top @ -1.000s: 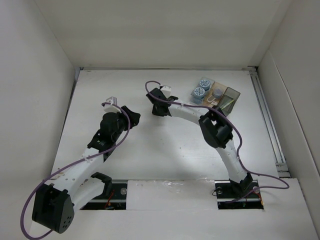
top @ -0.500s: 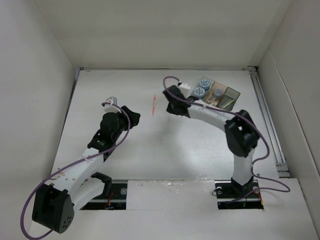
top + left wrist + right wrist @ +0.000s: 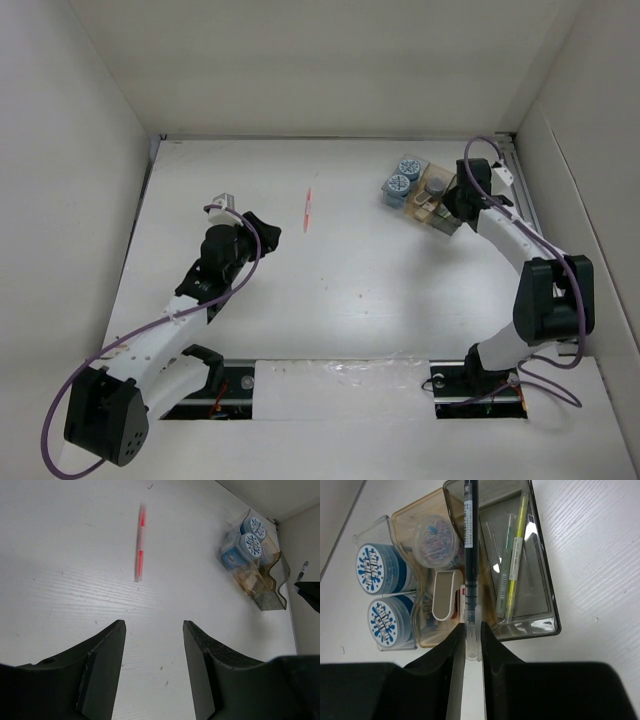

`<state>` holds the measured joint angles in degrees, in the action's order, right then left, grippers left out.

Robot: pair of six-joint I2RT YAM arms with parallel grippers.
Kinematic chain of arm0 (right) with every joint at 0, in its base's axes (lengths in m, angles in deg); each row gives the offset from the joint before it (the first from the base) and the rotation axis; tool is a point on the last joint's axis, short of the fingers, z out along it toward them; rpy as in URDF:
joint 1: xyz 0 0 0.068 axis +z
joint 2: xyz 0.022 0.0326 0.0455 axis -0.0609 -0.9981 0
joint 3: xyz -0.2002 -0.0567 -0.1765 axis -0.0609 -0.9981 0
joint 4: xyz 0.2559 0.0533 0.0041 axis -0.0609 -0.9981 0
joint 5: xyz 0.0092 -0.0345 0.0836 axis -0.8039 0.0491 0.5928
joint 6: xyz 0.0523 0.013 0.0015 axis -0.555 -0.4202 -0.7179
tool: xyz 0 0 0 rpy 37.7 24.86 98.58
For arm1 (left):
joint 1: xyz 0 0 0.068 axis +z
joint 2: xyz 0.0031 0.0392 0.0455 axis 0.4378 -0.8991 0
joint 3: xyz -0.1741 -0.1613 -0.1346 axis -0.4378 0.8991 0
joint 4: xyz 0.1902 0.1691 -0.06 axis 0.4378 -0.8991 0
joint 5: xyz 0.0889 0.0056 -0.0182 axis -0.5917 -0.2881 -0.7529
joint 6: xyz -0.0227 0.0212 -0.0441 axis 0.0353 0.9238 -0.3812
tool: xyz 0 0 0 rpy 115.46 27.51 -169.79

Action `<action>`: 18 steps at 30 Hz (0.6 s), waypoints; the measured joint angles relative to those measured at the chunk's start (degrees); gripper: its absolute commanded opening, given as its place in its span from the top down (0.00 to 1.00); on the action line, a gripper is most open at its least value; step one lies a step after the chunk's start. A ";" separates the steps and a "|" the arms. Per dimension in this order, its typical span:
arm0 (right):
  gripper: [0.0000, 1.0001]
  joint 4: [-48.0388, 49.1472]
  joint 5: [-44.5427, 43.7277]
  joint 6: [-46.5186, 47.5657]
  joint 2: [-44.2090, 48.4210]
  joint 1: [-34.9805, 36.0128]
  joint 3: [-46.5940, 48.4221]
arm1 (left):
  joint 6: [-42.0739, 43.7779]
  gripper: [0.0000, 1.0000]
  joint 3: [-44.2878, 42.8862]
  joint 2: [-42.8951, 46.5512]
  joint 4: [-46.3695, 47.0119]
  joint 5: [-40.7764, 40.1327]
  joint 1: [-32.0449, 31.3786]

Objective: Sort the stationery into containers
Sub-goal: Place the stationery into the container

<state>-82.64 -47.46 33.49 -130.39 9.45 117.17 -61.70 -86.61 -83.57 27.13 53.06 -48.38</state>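
Note:
My right gripper (image 3: 472, 630) is shut on a slim black pen (image 3: 470, 555) by its clear end. The pen stretches over the containers (image 3: 430, 190), above the wall between the tan-orange compartment (image 3: 407, 517) and the dark smoky one (image 3: 555, 625). A yellow and a greenish stick (image 3: 512, 575) lie in the dark one. Two blue patterned discs (image 3: 375, 569) fill the pale compartment. A red stick (image 3: 308, 210) lies alone on the table, ahead of my left gripper (image 3: 154, 630), which is open and holds nothing.
A small round tub of coloured clips (image 3: 437, 542) and a beige capsule-shaped item (image 3: 444, 594) sit in the tan compartment. White walls enclose the table on the left, back and right. A rail (image 3: 535, 240) runs along the table's right edge beside the tray.
My right arm has swung from the table's middle rightward to the tray, carrying the black pen. The red stick it was covering now shows. The left arm has not moved.

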 measured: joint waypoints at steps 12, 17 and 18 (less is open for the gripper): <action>0.81 3.15 5.57 -0.26 -4.07 -2.89 -1.51 | 0.00 0.54 0.00 -0.26 0.02 0.02 0.00; 0.63 3.76 5.07 -1.11 -3.61 -2.89 -3.10 | 0.00 0.54 0.00 -0.26 0.02 0.00 0.00; 0.55 3.78 4.98 -1.31 -3.50 -2.89 -3.26 | 0.00 0.54 0.00 -0.26 0.02 0.00 0.00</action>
<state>-78.86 -42.48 32.18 -133.89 6.56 113.92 -61.70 -86.61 -83.83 27.15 53.06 -48.38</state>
